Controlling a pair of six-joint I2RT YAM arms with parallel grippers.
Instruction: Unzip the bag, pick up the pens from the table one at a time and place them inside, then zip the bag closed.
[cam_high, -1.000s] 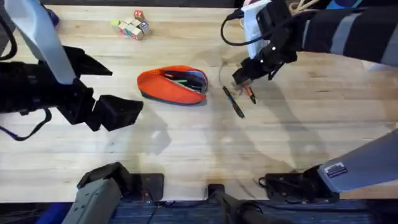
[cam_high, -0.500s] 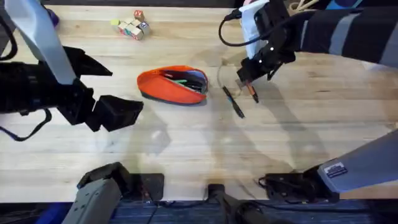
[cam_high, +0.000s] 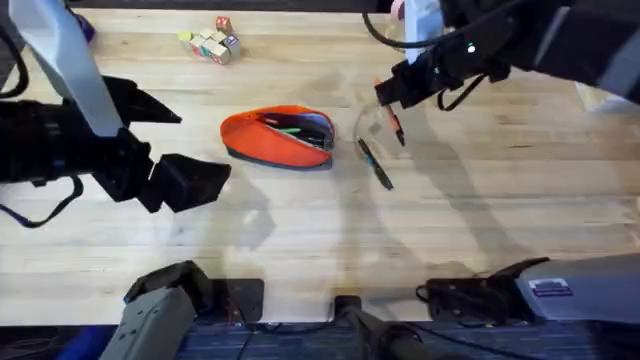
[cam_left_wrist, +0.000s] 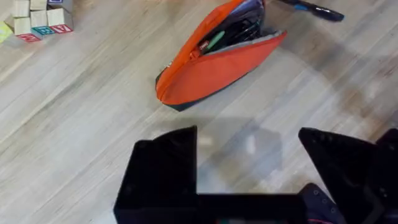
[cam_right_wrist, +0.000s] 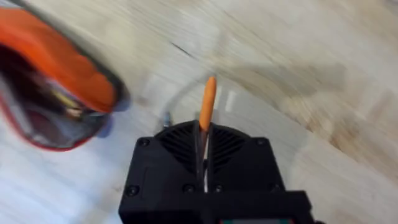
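Note:
The orange bag (cam_high: 275, 135) lies unzipped on the table (cam_high: 300, 240), left of centre, with green and dark items showing in its mouth (cam_left_wrist: 239, 28). My right gripper (cam_high: 392, 100) hangs to its right, above the table, shut on the orange pen (cam_high: 394, 122), whose dark tip points down. In the right wrist view the orange pen (cam_right_wrist: 207, 104) sticks out from between the closed fingers, and the bag (cam_right_wrist: 53, 93) lies off to one side. The black pen (cam_high: 375, 163) lies on the wood just below that gripper. My left gripper (cam_high: 185, 145) stands open left of the bag (cam_left_wrist: 211, 62).
A cluster of small coloured letter blocks (cam_high: 210, 42) sits at the far left of the table, also seen as blocks (cam_left_wrist: 37, 15) in the left wrist view. The black pen's end (cam_left_wrist: 311, 7) lies to the right of the bag. Bare wood spreads across the near half of the table.
The right gripper has risen and moved toward the far side with the orange pen, lifting it off the table. The left arm, bag and black pen have not moved.

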